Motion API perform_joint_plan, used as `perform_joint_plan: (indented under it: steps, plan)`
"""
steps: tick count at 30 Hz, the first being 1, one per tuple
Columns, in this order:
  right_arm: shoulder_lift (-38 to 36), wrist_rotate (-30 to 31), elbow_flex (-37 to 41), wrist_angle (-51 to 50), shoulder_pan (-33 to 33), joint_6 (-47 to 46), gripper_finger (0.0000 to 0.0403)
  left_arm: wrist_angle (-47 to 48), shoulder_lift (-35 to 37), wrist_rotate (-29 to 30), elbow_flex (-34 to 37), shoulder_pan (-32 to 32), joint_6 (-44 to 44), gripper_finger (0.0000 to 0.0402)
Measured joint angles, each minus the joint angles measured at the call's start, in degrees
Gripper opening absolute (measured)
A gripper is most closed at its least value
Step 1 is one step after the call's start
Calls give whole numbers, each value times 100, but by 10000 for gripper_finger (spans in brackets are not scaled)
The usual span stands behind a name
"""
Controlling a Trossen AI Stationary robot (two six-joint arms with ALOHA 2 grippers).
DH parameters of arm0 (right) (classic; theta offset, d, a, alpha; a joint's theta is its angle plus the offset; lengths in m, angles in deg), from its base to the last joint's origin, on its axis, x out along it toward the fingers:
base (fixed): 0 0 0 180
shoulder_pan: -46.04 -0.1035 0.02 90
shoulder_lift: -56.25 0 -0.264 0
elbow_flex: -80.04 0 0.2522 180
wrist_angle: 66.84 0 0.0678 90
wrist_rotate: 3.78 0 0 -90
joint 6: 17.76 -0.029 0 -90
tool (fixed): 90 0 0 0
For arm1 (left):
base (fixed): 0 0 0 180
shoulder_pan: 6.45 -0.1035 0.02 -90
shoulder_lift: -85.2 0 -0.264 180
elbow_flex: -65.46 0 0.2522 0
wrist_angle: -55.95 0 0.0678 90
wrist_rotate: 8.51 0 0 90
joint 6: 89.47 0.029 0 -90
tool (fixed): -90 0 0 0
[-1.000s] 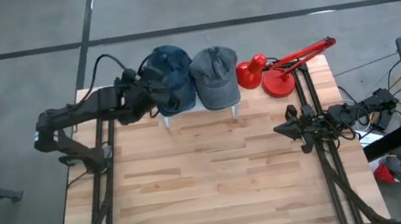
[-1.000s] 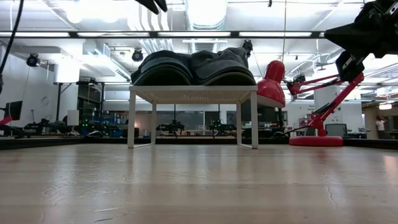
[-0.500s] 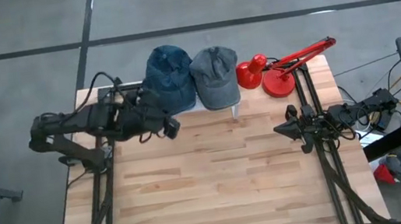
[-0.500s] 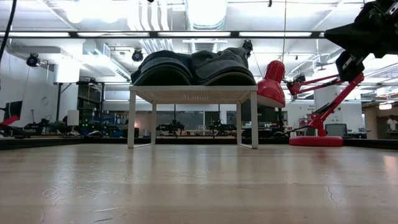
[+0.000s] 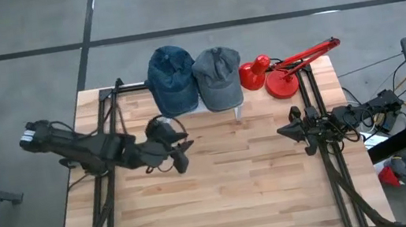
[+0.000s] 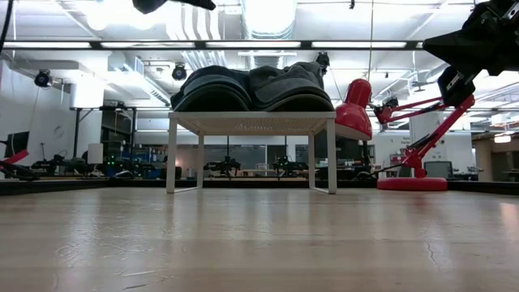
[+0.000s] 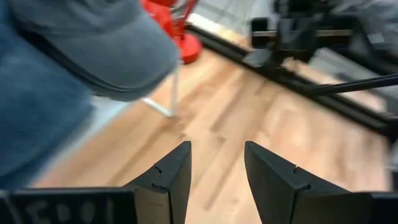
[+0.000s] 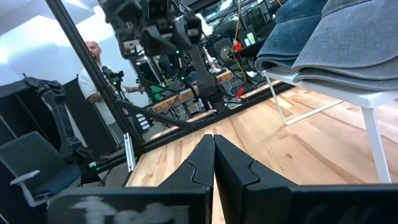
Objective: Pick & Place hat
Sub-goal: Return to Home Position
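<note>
Two hats lie side by side on a small white stand (image 5: 239,109) at the table's far edge: a blue denim hat (image 5: 171,76) (image 6: 212,89) (image 7: 34,112) on the left and a grey hat (image 5: 217,67) (image 6: 289,84) (image 7: 106,43) on the right. My left gripper (image 5: 179,158) (image 7: 217,163) hovers open over the wood, just on the near side of the stand and clear of both hats. My right gripper (image 5: 285,130) (image 8: 214,147) is shut and waits near the table's right edge.
A red desk lamp (image 5: 284,70) (image 6: 405,130) stands at the far right corner beside the stand. The stand's white legs (image 6: 171,154) rest on the wood. Bare planks (image 5: 223,198) stretch toward the near edge. A person (image 8: 93,68) stands beyond the table's left side.
My left gripper has drawn back from the blue hat on the stand, moving toward the table's near edge and a little to the right while the arm swung round. Both hats have stayed where they were on the stand.
</note>
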Motion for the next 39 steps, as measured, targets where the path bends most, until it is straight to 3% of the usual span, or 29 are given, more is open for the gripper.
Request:
perform_joint_plan:
  steps: [6, 10, 19, 30, 39]
  plan:
    - [-2, 0, 0, 0, 0, 1, 9, -2282, 1070, -605, 1995, -2, 608, 149]
    - [-4, 0, 0, 0, 0, 15, 9, -3295, 1898, -774, 3177, -2, 874, 149]
    - [-4, 2, 0, 2, 0, 42, 9, -3715, 3918, -1378, 5006, -4, 932, 149]
    - [-4, -1, 0, 10, 0, 226, 9, -3311, 5926, -1575, 5719, -4, 1780, 149]
    - [-6, 0, 0, 61, -2, 1034, 8, -2618, 6727, -1562, 5765, -4, 2342, 149]
